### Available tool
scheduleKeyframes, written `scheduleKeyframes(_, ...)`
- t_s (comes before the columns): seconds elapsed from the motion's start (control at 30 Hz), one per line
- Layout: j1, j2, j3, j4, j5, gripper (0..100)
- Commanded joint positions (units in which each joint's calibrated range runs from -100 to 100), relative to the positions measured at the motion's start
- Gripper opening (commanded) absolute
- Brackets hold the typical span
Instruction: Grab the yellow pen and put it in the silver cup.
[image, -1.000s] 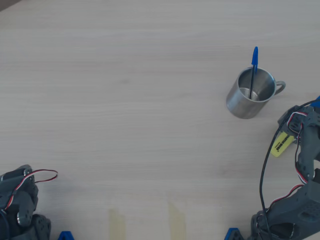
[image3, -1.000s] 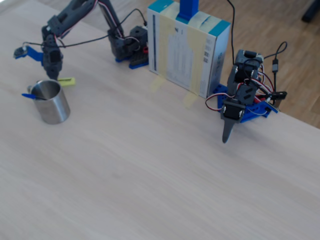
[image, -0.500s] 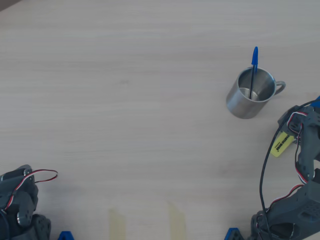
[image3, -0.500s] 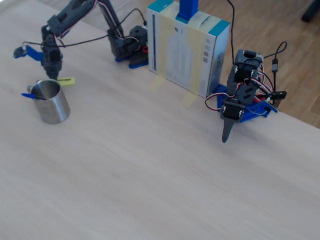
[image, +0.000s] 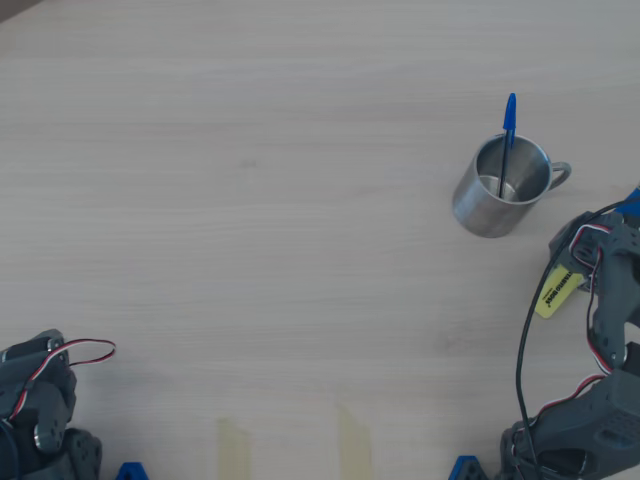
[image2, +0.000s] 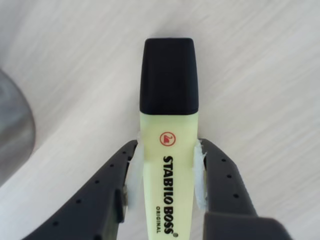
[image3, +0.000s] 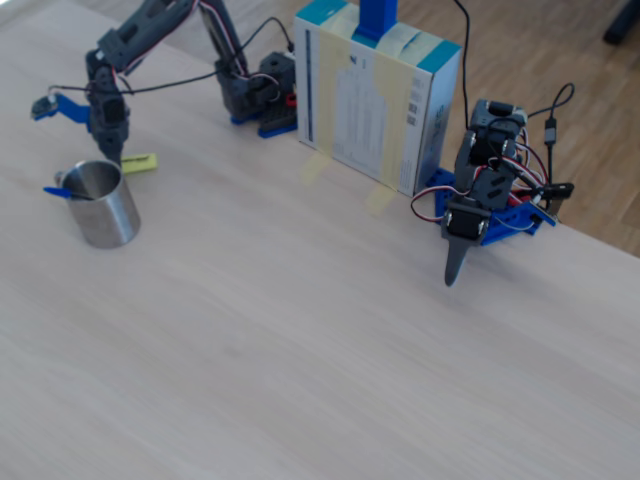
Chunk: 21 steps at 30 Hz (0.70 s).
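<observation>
The jaws are clamped on the barrel of the yellow pen (image2: 168, 165), its black cap sticking out ahead of them, with the silver cup (image: 500, 186) just beside on the tabletop (image: 250, 200).

One camera looks straight down at the table (image: 250, 200). One watches from the side. One rides the arm, very close.
</observation>
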Motion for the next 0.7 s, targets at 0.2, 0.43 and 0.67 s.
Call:
scheduleKeyframes(0.2, -1.0, -6.3, -0.3, -0.4, 0.2, 11)
scheduleKeyframes(0.43, -2.0, -9.9, -0.3, -0.7, 0.2, 11)
scheduleKeyframes(0.67, -3.2, -14.2, -0.3, -0.2, 0.2, 11)
